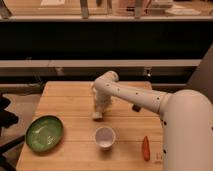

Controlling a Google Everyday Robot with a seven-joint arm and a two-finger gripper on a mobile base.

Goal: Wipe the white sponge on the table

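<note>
Where my arm bends down over the middle of the wooden counter [65, 100], my tool [99, 109] points straight down with its tip at the white sponge [97, 116]. Whether the tool is clamped on the sponge or apart, I cannot tell. The sponge sits on the counter as a small pale lump; I cannot make out its long axis or heading. Just in front stands a white cup [105, 137], a green bowl [44, 134] to its left, a slim orange-red thing [145, 148] to its right.

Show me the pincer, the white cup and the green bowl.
pincer [99, 111]: camera view, its tip, low over the table [65, 100].
white cup [105, 138]: camera view, its hollow.
green bowl [44, 134]: camera view, its centre.
</note>
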